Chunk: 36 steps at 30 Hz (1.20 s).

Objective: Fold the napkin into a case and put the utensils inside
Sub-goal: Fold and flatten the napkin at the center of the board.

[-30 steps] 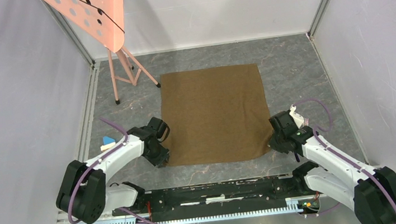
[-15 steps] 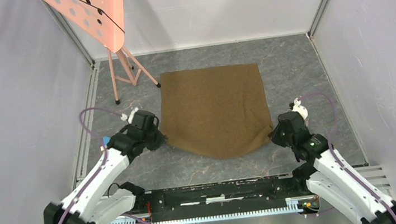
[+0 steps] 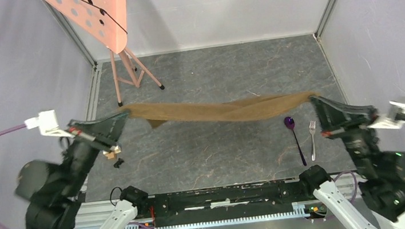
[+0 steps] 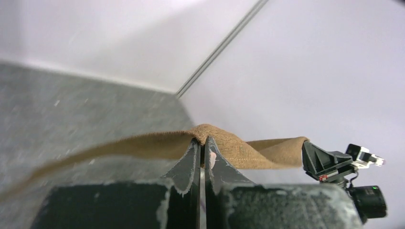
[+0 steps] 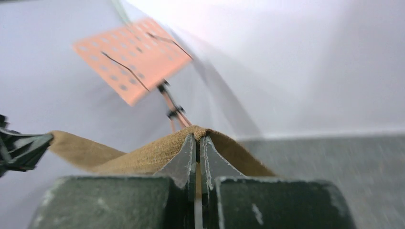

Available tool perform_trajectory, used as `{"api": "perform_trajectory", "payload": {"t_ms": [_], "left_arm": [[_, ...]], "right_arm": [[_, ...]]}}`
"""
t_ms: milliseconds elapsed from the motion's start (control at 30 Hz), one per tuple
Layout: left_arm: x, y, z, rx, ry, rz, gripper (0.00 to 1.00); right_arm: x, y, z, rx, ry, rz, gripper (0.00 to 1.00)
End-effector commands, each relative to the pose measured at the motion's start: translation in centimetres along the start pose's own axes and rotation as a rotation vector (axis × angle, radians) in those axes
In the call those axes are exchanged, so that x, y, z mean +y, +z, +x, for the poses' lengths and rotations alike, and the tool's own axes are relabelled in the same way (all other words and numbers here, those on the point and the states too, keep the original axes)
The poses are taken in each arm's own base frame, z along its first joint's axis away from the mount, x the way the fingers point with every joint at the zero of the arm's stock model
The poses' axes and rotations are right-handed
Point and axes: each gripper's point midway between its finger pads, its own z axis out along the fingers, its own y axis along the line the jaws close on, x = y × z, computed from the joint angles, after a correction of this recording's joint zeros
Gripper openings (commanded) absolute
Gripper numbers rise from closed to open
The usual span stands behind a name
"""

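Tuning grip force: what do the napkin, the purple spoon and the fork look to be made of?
The napkin: woven cloth, matte tan-brown. It sags and twists in mid-air, and the wrist views show a coarse weave.
The spoon: dark purple all over, probably plastic or coated; can't tell which.
The fork: silvery, likely metal, but too small to be sure.
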Motion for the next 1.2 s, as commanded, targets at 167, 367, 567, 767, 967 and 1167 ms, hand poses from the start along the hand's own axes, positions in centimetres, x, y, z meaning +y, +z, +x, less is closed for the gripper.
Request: {"api": "perform_trajectory", "payload": {"t_ms": [167, 367, 567, 767, 967, 1167], "left_arm": [[-5.5, -2.4, -5.8, -0.167, 0.032, 0.171, 0.02], [5.9, 2.5, -3.4, -0.130, -0.019, -0.406, 0.02], [16.0, 7.6, 0.8, -0.058, 0.140, -0.822, 0.02], [22.8, 11.8, 3.4, -0.033, 0.190, -0.918, 0.02], [28.3, 14.8, 7.0, 0.124, 0.157, -0.994, 0.02], [30.5, 15.9, 8.1, 0.178, 0.117, -0.983, 0.02]], "right_arm": [[5.4, -0.2, -7.5, -0.174, -0.062, -0.146, 0.00], [-5.9, 3.8, -0.9, -0.100, 0.047, 0.323, 0.00], [-14.1, 8.2, 7.4, 0.034, -0.005, 0.583, 0.00], [-18.2, 12.9, 12.2, 0.102, -0.114, 0.631, 0.00], [-21.0, 16.0, 16.8, 0.208, -0.192, 0.635, 0.00], [-22.4, 16.8, 20.9, 0.322, -0.217, 0.602, 0.00]]}}
